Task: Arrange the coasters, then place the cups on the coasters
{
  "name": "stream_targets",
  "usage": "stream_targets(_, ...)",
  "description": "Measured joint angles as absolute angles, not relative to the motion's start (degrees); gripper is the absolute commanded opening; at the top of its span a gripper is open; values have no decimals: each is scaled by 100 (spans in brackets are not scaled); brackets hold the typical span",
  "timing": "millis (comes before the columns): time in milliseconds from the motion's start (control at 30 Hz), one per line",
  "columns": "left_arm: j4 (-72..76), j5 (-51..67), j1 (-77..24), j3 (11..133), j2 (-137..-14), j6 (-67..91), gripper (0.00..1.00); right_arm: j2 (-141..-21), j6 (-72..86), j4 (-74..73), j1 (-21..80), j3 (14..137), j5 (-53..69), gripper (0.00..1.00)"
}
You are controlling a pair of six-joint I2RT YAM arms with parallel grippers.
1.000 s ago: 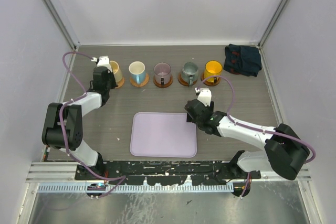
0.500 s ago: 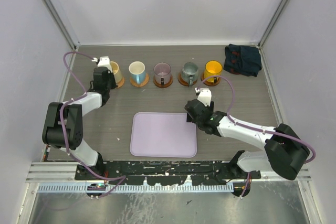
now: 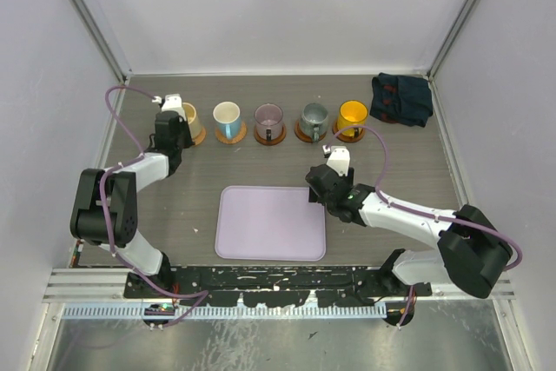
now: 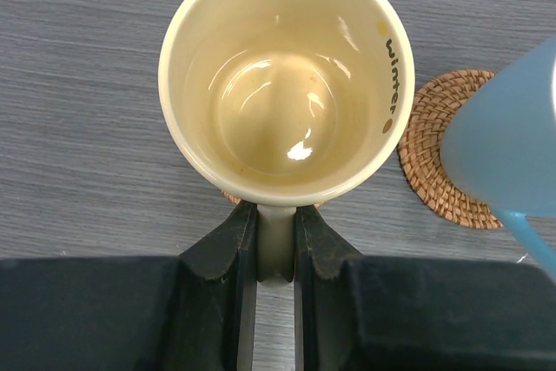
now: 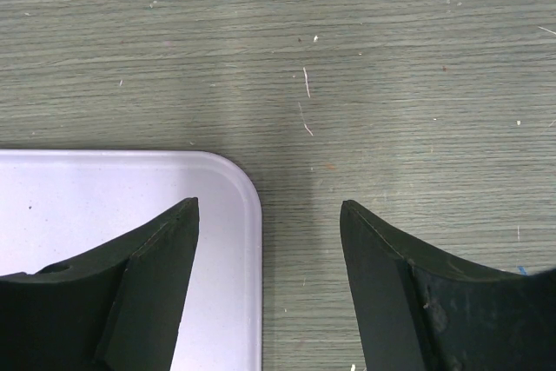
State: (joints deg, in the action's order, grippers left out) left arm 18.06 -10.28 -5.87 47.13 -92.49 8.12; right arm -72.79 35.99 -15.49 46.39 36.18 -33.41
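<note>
Left hand [image 4: 276,215] clamps the cream cup [image 4: 287,76] by its handle [image 4: 276,254] (cup upright).

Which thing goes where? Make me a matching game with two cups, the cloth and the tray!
Things:
1. cream cup
2. orange cup
3. cloth
4. tray

Places:
A. alone in the far right corner
B. one corner under the open right gripper
C. handle pinched by the left gripper
D. right end of the row

Pairs: 1-C, 2-D, 3-A, 4-B
</note>
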Motion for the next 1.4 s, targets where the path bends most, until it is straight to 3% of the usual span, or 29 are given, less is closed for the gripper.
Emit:
stream_targets(1200, 2290, -1052, -587, 4366, -9338, 961, 0, -7279, 3614, -1522, 4639, 3618, -3293, 71)
stream_targets(1400, 2318, -1068, -587, 4366, -9354, 961, 4, -7328, 3614, -1503, 4639, 3618, -3277, 71)
